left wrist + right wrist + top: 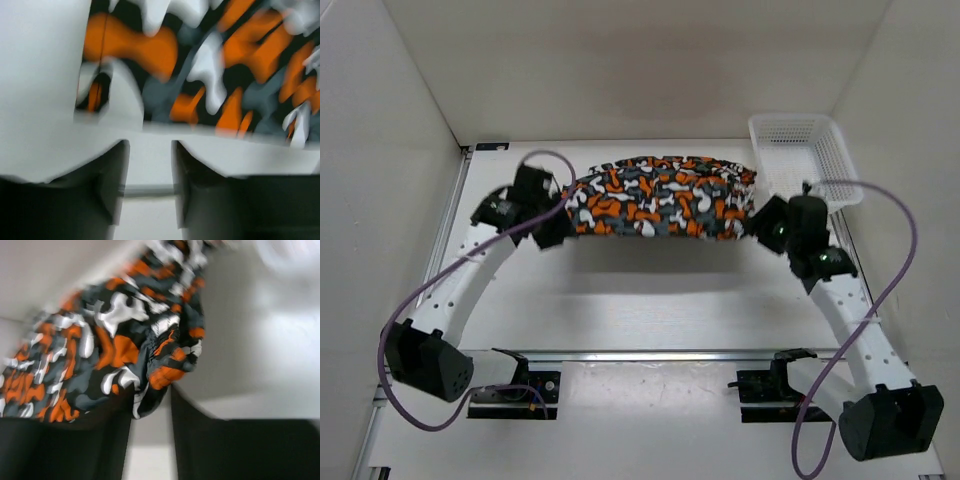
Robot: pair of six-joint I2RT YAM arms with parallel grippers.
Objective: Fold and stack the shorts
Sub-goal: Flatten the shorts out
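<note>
The shorts (660,197), in orange, black, grey and white camouflage, lie bunched in a wide band across the back of the table between both arms. My left gripper (557,229) is at their left end. In the left wrist view its fingers (112,175) stand apart with nothing between them, and the shorts (200,65) lie just beyond the tips. My right gripper (761,224) is at their right end. In the right wrist view its jaws stand apart and a gathered corner of the shorts (167,374) reaches between the fingertips.
A white mesh basket (804,155) stands at the back right, close behind my right gripper. White walls close in the table on the left, back and right. A metal rail (650,354) crosses the table near the arm bases.
</note>
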